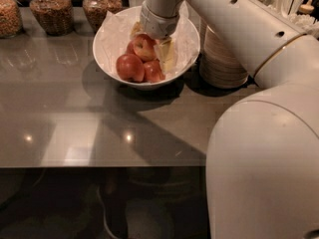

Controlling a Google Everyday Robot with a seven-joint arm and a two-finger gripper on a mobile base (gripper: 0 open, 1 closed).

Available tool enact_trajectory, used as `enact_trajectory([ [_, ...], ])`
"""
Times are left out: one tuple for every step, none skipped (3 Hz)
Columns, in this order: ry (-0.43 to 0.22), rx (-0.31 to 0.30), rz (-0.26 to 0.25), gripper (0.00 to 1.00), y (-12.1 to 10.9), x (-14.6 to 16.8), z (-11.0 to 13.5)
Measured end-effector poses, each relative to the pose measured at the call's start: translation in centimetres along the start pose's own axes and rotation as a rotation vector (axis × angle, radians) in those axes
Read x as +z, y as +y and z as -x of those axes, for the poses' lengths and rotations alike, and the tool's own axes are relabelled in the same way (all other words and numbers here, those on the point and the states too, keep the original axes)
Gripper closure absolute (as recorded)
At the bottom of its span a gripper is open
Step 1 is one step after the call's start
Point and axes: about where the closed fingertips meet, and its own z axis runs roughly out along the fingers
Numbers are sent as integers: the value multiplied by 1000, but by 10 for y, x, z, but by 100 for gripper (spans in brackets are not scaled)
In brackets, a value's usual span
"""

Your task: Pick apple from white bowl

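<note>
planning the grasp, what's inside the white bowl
Crinkled white paper lines the white bowl. On it lie the apple, with the claw down over it, and two darker red apples in front. The claw hides whatever lies behind; the bowl's bottom is covered.

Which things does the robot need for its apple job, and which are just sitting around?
Needed: the apple, the white bowl, the gripper down in the bowl at that apple.
Just there: darker apples, glass jars, stacked bowls.

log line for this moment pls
gripper: down in bowl, at apple | apple: in bowl, not lifted | bowl: on counter beside stacked bowls
</note>
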Motion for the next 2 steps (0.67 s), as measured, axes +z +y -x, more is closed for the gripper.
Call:
enact_trajectory([
  [38,-63,3,23,-1,-5,5],
  [77,-130,3,27,-2,-13,13],
])
